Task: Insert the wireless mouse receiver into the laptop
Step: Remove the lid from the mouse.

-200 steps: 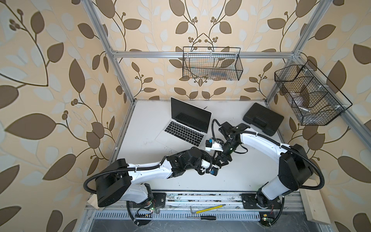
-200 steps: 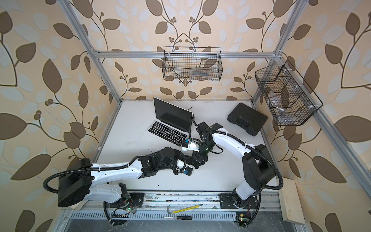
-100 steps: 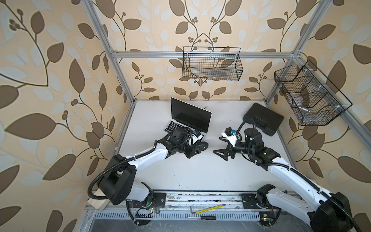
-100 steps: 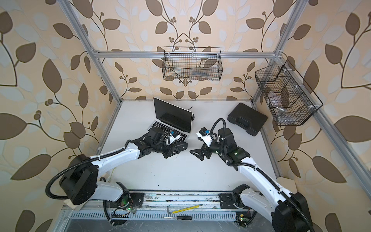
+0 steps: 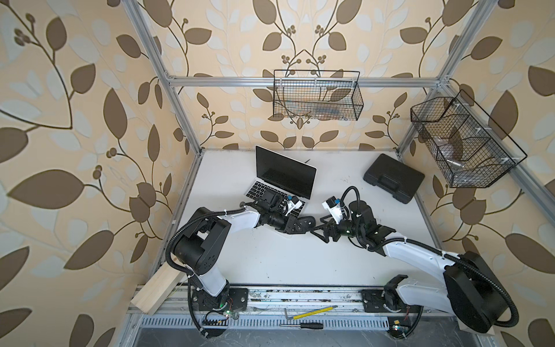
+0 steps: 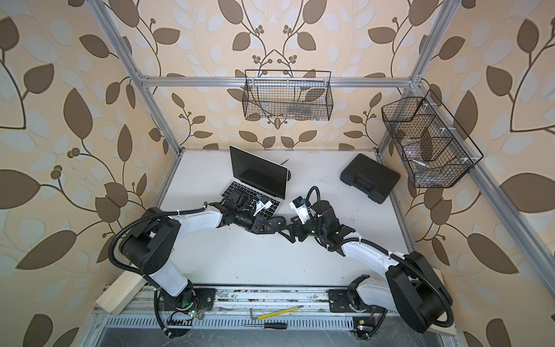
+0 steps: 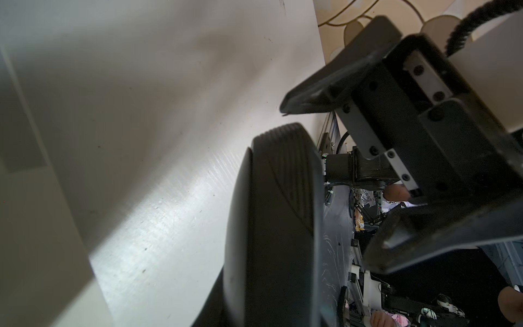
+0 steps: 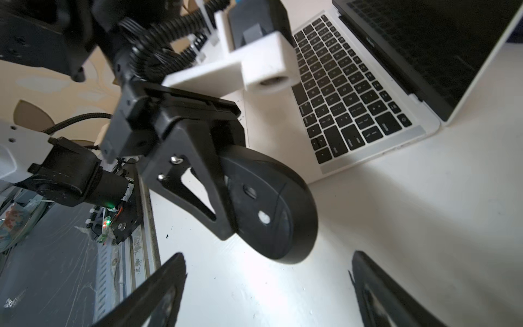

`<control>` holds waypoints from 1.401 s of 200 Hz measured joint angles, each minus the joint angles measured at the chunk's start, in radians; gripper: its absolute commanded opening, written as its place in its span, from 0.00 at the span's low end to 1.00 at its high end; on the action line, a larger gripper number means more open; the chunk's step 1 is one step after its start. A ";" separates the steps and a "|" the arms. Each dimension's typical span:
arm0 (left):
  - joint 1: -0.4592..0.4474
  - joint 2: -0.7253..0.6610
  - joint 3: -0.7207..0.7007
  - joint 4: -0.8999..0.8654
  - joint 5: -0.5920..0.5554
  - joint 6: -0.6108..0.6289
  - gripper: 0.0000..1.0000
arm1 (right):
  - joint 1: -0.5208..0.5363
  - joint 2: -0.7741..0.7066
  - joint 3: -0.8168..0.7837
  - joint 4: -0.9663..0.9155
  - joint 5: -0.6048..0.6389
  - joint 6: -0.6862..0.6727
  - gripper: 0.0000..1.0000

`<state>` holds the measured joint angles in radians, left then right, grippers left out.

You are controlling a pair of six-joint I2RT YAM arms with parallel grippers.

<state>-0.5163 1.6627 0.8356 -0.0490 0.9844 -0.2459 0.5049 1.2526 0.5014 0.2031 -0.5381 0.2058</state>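
Right wrist view: the left gripper (image 8: 235, 223) is clamped on the black mouse (image 8: 271, 203), just beside the front corner of the open laptop (image 8: 353, 93). The right gripper (image 8: 267, 269) faces the mouse, jaws wide apart. I cannot make out the receiver.

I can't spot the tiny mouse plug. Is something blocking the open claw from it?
The receiver shows in no view, so I cannot tell. The right gripper stands open, facing the black mouse clamped in the left gripper; nothing visible lies between those two.
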 measured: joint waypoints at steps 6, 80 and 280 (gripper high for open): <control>0.000 0.000 0.001 -0.001 0.005 0.001 0.00 | -0.005 0.012 0.006 0.001 -0.007 0.000 0.86; -0.001 -0.001 0.007 -0.006 0.061 0.007 0.00 | -0.029 0.155 0.100 0.007 -0.111 -0.001 0.70; -0.021 0.110 0.081 -0.162 -0.025 0.052 0.00 | -0.121 -0.084 -0.062 0.016 -0.101 0.103 0.58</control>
<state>-0.5377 1.7725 0.9169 -0.2108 0.9592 -0.1936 0.3836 1.1683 0.4397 0.2195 -0.6395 0.3088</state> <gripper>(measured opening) 0.247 0.659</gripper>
